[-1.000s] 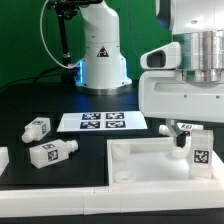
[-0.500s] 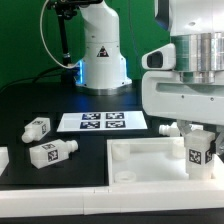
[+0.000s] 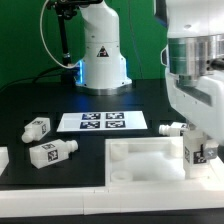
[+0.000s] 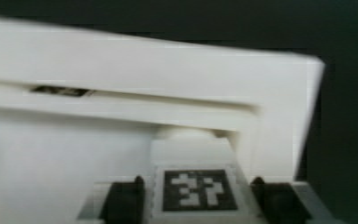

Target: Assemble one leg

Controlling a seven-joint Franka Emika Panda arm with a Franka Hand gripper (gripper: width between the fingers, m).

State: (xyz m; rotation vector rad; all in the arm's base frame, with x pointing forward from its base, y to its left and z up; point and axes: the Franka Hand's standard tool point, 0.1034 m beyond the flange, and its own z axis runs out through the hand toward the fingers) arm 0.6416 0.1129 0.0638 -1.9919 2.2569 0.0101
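My gripper (image 3: 200, 150) is shut on a white leg (image 3: 198, 152) with a black-and-white tag and holds it upright over the right end of the large white tray-like piece (image 3: 135, 160). In the wrist view the leg (image 4: 197, 175) sits between my two dark fingers (image 4: 130, 197), its round end pointing toward the tray piece's raised corner (image 4: 194, 90). Two more legs lie on the table at the exterior view's left, one at the back (image 3: 37, 127) and one nearer the front (image 3: 55, 152). Another leg (image 3: 172, 127) lies behind my gripper.
The marker board (image 3: 101, 121) lies flat behind the tray piece. The robot base (image 3: 103, 55) stands at the back. A white part (image 3: 3, 160) shows at the exterior view's left edge. A white ledge (image 3: 60, 205) runs along the front.
The wrist has turned, and the held leg has turned with it and shifted slightly. The loose legs have not moved, but the tray piece has shifted slightly left.
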